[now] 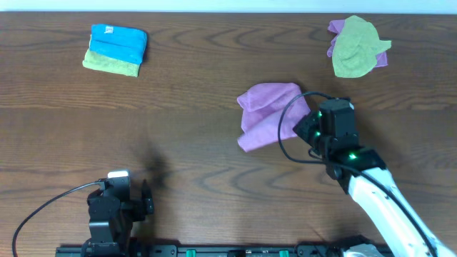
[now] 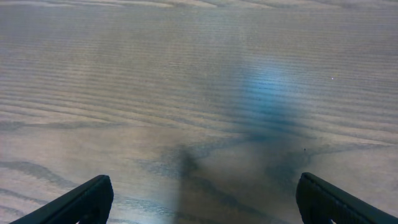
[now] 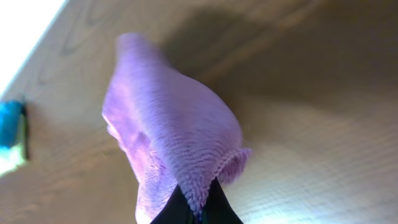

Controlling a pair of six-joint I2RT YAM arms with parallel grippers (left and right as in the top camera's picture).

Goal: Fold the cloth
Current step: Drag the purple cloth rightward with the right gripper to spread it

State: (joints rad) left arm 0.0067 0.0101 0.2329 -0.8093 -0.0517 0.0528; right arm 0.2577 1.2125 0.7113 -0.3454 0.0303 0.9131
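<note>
A purple cloth (image 1: 265, 114) lies crumpled on the wooden table, right of centre. My right gripper (image 1: 305, 126) is at its right edge, shut on a corner of it. In the right wrist view the purple cloth (image 3: 171, 143) rises from between the pinched fingertips (image 3: 198, 208) and drapes away over the table. My left gripper (image 1: 146, 198) is near the front left edge, far from the cloth. In the left wrist view its fingers (image 2: 202, 199) are wide apart over bare wood with nothing between them.
A folded stack of a blue cloth on a green cloth (image 1: 116, 50) sits at the back left; it shows at the left edge of the right wrist view (image 3: 11, 134). A crumpled green cloth on a purple one (image 1: 357, 46) lies at the back right.
</note>
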